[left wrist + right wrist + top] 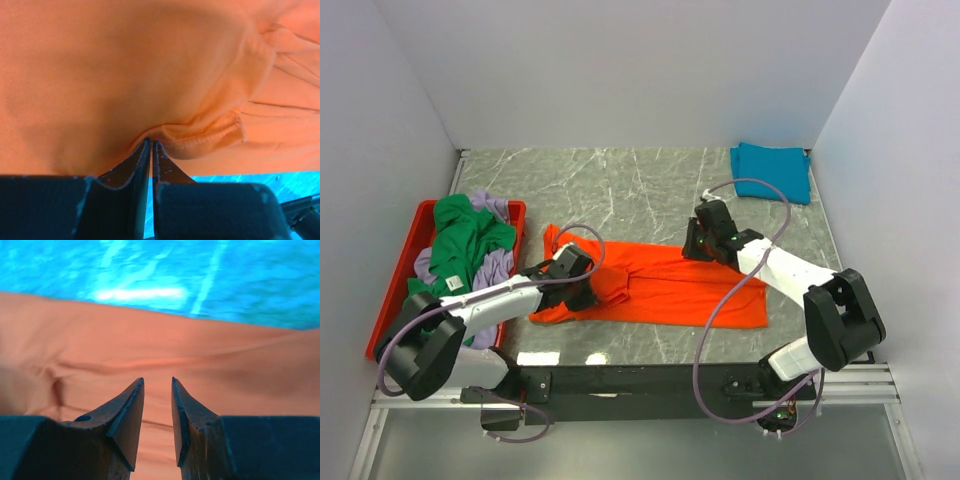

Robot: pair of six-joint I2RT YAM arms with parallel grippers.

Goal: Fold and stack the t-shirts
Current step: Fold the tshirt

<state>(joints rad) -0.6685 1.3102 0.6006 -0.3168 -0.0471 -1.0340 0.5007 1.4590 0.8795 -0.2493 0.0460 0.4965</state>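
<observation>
A grey marble-patterned table, smooth and veined in white, is filling the floor of a booth enclosed by plain white walls. Near its front edge the orange t-shirt is lying spread out as a long, roughly rectangular sheet of soft matte cloth, rumpled at its left end. Two white-and-black arms are reaching over it from the near edge. At the left side a shallow red plastic tray is sitting on the table, holding a heaped green t-shirt and a crumpled pale lavender t-shirt. A teal-blue t-shirt is resting as a flat folded square in the far right corner. The left gripper is pinching a stitched, gathered fold of the orange t-shirt between jaws drawn together. The right gripper is hovering low over the shirt's upper middle with its jaws standing apart, gripping nothing. Count: four t-shirts, two arms, one tray.
</observation>
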